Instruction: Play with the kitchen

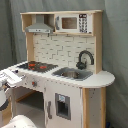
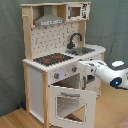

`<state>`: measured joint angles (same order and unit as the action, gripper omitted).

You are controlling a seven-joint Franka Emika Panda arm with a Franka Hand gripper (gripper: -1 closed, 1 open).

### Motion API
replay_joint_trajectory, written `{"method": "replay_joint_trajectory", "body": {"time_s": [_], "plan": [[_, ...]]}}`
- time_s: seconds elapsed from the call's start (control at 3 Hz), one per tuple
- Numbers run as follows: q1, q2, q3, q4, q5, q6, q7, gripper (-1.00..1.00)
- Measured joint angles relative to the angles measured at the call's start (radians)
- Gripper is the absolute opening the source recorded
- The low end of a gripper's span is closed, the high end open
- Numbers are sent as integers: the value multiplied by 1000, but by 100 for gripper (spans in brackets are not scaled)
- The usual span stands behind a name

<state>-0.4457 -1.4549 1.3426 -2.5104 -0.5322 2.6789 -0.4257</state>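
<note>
Now we see the tall pale-wood and white toy kitchen [image 2: 55, 65] filling both exterior views, its windowed oven door [image 2: 71, 105] swung open sideways in the second exterior view. The white arm's gripper [image 2: 86, 68] sits at one o'clock of the oven opening, just beside the counter edge; we cannot tell how its jaws stand. No writing is readable.

Two mid-range exterior views onto the kitchen [image 1: 65, 70] [image 2: 57, 60] front, from opposite front corners.

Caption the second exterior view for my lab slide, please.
Robot arm reaching in at the toy kitchen, whose windowed oven door hangs open below the hob.
</note>
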Motion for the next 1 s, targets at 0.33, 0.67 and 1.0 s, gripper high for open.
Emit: {"method": "replay_joint_trajectory", "body": {"time_s": [0.33,0.67,1.0], "plan": [[38,-2,-21,49,22,-78,-11,100],[63,-4,-39,122,22,-148,-30,100],[65,-10,-41,207,22,-201,-22,100]]}}
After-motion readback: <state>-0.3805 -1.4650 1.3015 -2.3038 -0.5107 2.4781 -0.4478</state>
